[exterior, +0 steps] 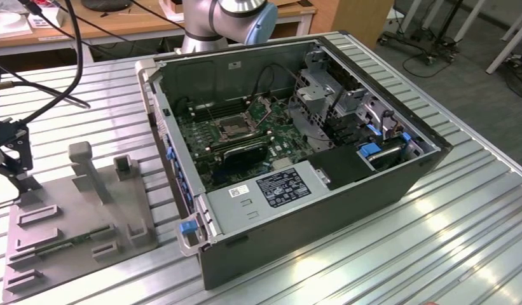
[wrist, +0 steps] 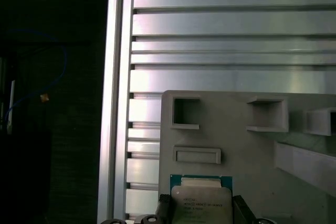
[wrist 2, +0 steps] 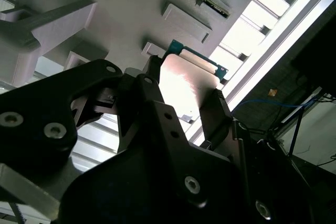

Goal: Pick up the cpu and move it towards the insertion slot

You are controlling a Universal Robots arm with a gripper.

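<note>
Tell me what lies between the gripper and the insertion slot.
In the exterior view, from the gripper: the grey fixture's upright posts, then the computer case's wall, before the insertion slot.

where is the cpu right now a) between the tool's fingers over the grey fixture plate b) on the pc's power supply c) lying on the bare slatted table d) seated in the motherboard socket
a: in both wrist views the cpu sits clamped between the fingers of the tool, with the grey fixture plate right behind it.
</note>
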